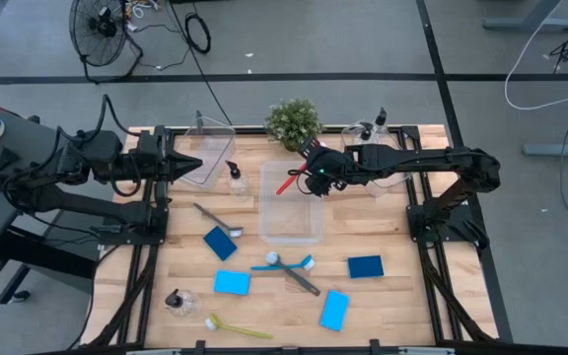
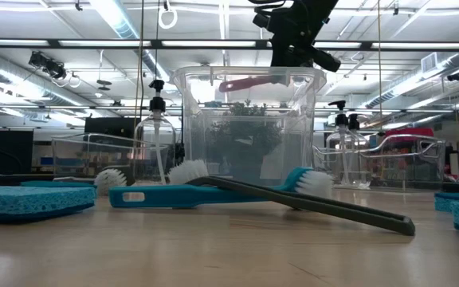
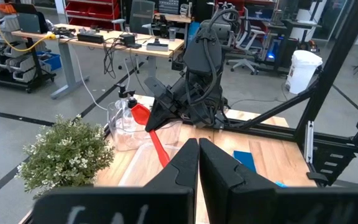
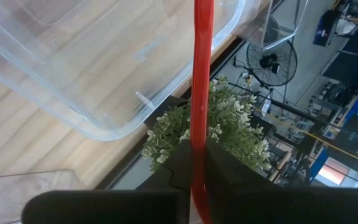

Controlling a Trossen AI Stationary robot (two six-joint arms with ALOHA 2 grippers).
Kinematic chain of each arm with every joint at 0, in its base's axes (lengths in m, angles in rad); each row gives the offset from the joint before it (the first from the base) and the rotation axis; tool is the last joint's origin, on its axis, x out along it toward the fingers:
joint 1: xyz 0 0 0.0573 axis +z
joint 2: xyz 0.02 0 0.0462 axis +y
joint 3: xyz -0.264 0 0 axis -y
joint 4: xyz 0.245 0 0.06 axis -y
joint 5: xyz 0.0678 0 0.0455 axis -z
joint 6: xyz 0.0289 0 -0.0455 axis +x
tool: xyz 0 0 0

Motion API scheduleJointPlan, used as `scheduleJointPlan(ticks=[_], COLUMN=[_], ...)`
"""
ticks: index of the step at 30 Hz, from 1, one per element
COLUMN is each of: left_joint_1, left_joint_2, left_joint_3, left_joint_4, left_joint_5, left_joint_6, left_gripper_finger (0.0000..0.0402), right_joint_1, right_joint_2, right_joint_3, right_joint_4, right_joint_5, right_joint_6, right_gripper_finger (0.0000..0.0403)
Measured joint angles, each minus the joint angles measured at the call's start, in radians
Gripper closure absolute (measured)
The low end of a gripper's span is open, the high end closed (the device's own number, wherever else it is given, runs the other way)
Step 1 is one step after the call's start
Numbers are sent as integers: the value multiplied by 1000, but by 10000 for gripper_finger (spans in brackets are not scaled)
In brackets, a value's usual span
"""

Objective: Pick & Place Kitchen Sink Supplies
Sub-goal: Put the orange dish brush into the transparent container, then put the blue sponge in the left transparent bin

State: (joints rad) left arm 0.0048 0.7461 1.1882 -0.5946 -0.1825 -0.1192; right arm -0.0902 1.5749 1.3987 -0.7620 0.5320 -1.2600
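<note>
Right hand (image 1: 309,178) was clamped on the red brush (image 1: 288,183), hanging over the rim of the clear middle bin (image 1: 291,233). Placing looked underway; next it would only need to release. Left hand (image 1: 197,165) waited shut over the left bin (image 1: 215,133).

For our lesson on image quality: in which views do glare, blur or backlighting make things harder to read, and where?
Low view: bright ceiling strip lights backlight the clear bin, and the near blue sponge is soft. Right wrist view: the red brush is sharp, but the dark fingers nearest the lens blur. Left wrist view: the potted plant looks soft. High view: even light, faint shadows.
</note>
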Motion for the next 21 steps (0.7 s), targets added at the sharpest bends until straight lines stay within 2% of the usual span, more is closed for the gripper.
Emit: scheduleJointPlan(ticks=[8, 16, 21], left_joint_1=[0, 0, 0], left_joint_2=[0, 0, 0], left_joint_3=[0, 0, 0], left_joint_4=[0, 0, 0], left_joint_5=[0, 0, 0], left_joint_6=[0, 0, 1], left_gripper_finger=[385, 385, 385], right_joint_1=[0, 0, 0], right_joint_2=[0, 0, 0], right_joint_3=[0, 0, 0], right_joint_4=[-2, -28, -73], right_joint_5=[0, -1, -56], right_joint_6=[7, 105, 142], right_gripper_finger=[344, 320, 296])
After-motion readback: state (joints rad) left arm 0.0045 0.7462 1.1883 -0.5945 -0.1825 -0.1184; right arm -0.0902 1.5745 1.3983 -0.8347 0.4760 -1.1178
